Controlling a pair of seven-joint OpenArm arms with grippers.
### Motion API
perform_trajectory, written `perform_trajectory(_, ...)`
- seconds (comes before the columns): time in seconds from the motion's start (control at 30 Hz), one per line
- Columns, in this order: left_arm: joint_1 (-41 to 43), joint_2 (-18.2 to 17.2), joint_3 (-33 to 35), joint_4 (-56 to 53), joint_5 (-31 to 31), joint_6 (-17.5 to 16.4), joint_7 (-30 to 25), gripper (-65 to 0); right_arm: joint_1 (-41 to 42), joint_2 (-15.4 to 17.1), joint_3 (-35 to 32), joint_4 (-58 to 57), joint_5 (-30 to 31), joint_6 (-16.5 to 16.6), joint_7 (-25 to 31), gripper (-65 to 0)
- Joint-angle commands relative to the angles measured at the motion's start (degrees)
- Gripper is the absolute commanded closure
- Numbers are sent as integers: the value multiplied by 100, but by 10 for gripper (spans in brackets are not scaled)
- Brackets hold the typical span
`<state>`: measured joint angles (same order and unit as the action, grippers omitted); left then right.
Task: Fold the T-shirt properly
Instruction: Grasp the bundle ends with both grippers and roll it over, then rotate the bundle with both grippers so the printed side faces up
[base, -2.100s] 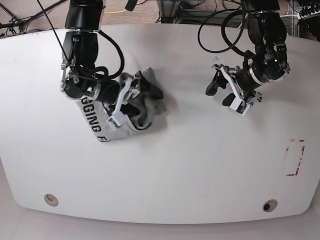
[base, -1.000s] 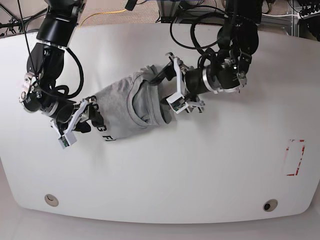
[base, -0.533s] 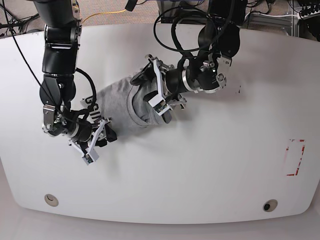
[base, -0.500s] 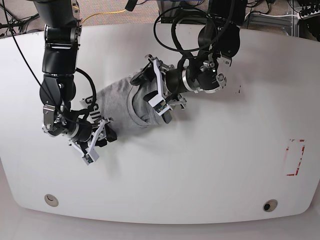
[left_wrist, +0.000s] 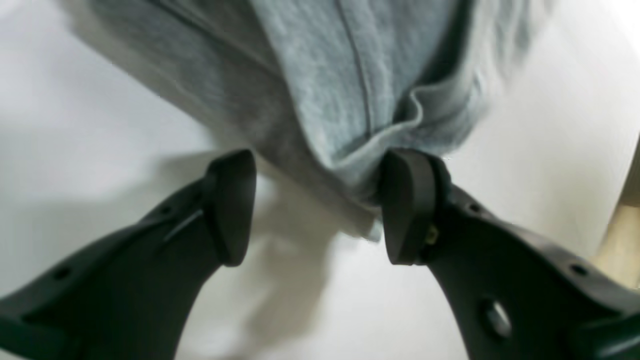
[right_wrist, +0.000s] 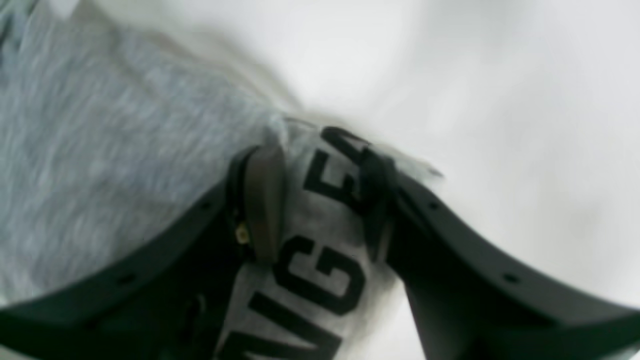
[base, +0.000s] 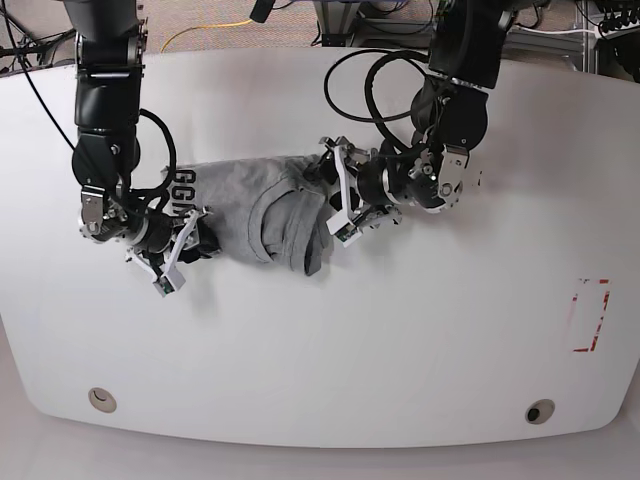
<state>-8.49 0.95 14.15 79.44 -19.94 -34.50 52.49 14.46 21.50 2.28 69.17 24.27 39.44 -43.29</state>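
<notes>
on the table (base: 400, 330), both grippers flank the t-shirt (base: 245, 205).

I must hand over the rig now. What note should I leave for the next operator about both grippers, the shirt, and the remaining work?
Left gripper: open, one fingertip touching a hem fold of the T-shirt, not clamped.
Right gripper: jaws close on either side of the lettered edge; the blur hides whether they pinch it.
The shirt lies bunched on the table, between the two arms, lettering at the right arm's end.
Done: nothing folded.
Left: spread it flat, then fold.
</notes>
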Motion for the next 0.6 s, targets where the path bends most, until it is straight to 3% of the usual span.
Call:
perform_trajectory(0.0, -298, -29, -13, -265, -32, 0, -146, -369, -132, 114, 101, 525, 65, 56, 17, -233)
perform_trajectory(0.1, -623, -56, -13, -660, 267, 0, -445, -369, -466, 97, 295, 1026, 65, 56, -282, -233)
perform_trajectory(0.27, -1054, -56, -39, -1135, 838, 0, -796, -371, -817, -202, 611, 1791, 48, 56, -678, -233)
perform_trajectory(0.57, -1793, -135, -48, -1135, 900, -9, -823, -371, -1195, -862, 673, 2705, 39, 56, -1170, -233)
